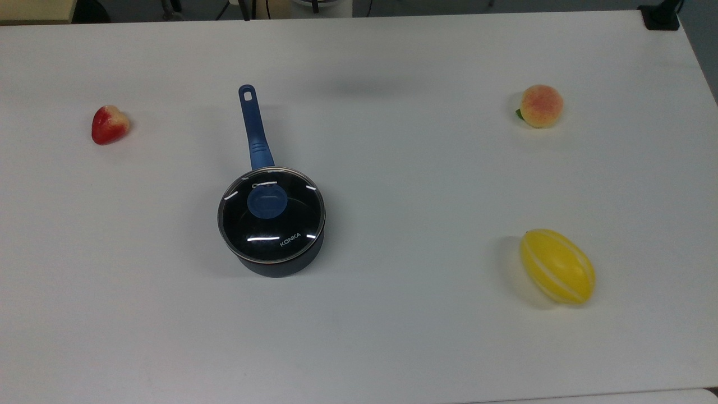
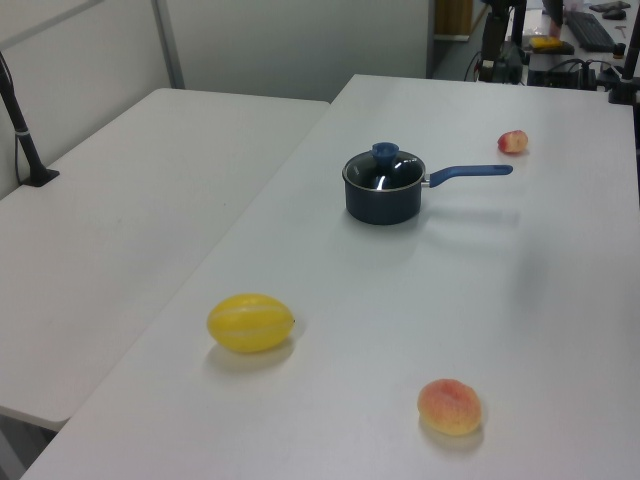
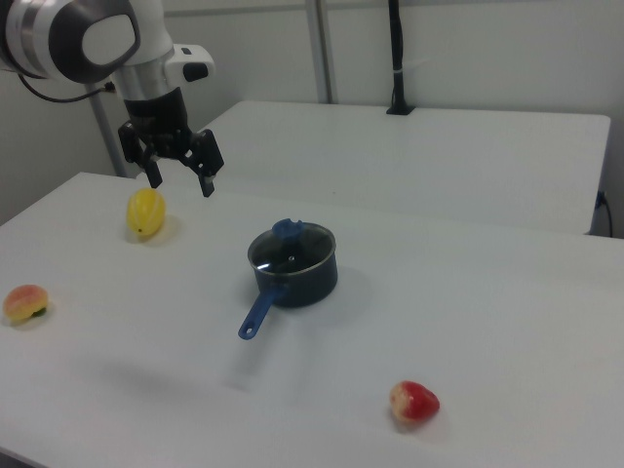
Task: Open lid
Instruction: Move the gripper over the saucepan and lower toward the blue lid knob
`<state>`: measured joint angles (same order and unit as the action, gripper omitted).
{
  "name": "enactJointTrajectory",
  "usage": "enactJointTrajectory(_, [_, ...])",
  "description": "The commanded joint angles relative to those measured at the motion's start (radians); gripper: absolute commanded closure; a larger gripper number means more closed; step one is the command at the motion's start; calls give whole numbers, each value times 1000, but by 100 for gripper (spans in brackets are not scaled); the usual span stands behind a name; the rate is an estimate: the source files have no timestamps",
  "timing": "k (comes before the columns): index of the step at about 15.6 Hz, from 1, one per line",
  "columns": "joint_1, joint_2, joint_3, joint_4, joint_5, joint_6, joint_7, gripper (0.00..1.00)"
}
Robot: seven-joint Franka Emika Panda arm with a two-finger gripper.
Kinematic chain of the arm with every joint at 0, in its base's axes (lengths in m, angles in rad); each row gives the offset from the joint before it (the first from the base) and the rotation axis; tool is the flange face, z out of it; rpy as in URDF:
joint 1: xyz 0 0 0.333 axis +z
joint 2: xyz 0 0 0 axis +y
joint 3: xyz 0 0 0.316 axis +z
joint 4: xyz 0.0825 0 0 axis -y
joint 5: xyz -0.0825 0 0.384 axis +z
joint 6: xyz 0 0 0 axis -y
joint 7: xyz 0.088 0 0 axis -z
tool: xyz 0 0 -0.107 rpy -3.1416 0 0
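The clear glass lid (image 1: 280,224) with its metal rim and white "KONKA" lettering sits flat on the black saucepan (image 1: 275,266). Its round blue knob (image 1: 267,202) stands at the centre. The pan's long blue handle (image 1: 254,128) points to the top view's upper edge. The lid (image 2: 385,170) and knob (image 2: 385,152) also show in the left view, and the lid (image 3: 291,249) in the right view. My gripper (image 3: 181,181) hangs open high above the table, well to the right view's left of the pan, with nothing between its fingers.
A strawberry (image 1: 109,124) lies at the top view's left. A peach (image 1: 540,105) and a yellow melon (image 1: 557,266) lie at the top view's right. In the right view the melon (image 3: 144,212) lies just below the gripper. A second table (image 2: 120,220) adjoins.
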<state>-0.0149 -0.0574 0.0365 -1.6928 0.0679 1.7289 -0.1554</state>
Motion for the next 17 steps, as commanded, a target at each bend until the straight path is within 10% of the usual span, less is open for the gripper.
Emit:
enactJointTrajectory(1, [3, -16, -7, -15, 0, 3, -12, 0])
enactJointTrajectory(17, [13, 111, -15, 53, -3, 99, 77, 0])
